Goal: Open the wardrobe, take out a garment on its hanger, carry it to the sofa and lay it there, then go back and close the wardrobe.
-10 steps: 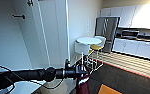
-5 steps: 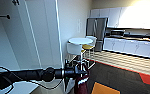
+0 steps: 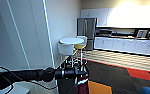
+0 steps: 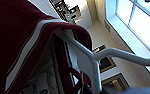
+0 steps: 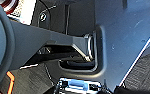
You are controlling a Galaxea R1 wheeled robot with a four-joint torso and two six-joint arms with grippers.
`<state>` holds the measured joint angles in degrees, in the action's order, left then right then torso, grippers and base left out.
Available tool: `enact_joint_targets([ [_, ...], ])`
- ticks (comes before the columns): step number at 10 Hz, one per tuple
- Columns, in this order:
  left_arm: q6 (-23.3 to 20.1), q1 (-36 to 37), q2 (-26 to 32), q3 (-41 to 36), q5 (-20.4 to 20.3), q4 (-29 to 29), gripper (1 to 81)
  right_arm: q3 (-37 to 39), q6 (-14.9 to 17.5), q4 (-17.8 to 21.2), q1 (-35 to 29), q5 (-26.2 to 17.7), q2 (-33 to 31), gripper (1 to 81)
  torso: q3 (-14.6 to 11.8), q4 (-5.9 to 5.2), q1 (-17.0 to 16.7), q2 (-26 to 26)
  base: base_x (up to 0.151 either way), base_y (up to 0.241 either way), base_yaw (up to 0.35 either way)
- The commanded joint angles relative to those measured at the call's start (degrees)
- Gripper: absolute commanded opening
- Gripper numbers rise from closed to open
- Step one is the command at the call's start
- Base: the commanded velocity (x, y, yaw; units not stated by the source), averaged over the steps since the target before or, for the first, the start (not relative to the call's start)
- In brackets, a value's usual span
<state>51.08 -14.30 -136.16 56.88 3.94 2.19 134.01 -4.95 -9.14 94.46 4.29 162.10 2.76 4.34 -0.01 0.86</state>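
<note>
1. The left claw (image 3: 82,75), at the end of an arm reaching in from 9 o'clock of the head view, carries the maroon garment (image 3: 82,85), which hangs below it toward 6 o'clock; how far its fingers are parted cannot be told, though the load hanging from it suggests it has hold of the hanger.

2. In the left wrist view the white hanger (image 4: 91,60) runs through the collar of the garment (image 4: 21,37), its shoulder bar under the maroon cloth and white trim.

3. The right claw's state cannot be told from its wrist camera, which looks onto the robot's own dark body.

4. Risk, as a judgement: the jacket rides only on that thin hanger, so a sharp turn or jolt could slide it off, or swing it into the white chairs (image 3: 66,48) at 12 o'clock of the claw.

5. The wardrobe (image 3: 23,32) stands tall at 10 o'clock; whether anything is inside cannot be seen.

6. A blue edge (image 3: 149,90) at 4 o'clock may be the sofa; nothing lies on the visible part.
</note>
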Motion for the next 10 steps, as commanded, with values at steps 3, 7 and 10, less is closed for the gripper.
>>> enact_joint_targets([
  [3, -0.10, 10.30, 0.27, -2.04, -5.17, 1.84, 1.0, 0.45, 0.11, -0.61, -1.69, -3.76, 0.18, 81.1, 0.00, 0.00, 0.01, 0.00, 0.000, 0.000, -0.255],
  [7, -0.10, 10.30, 0.09, -2.04, -4.46, 2.02, 1.0, 0.71, 0.03, -0.35, -1.51, -3.15, 0.18, 81.1, 0.00, 0.00, 0.01, 0.00, 0.000, 0.000, -0.256],
  [10, -0.10, 10.30, -0.09, -2.04, -4.46, 2.02, 1.0, 0.71, -0.06, -0.52, -1.42, -2.97, 0.36, 81.1, 0.00, 0.00, 0.01, 0.00, 0.000, 0.000, -0.256],
])
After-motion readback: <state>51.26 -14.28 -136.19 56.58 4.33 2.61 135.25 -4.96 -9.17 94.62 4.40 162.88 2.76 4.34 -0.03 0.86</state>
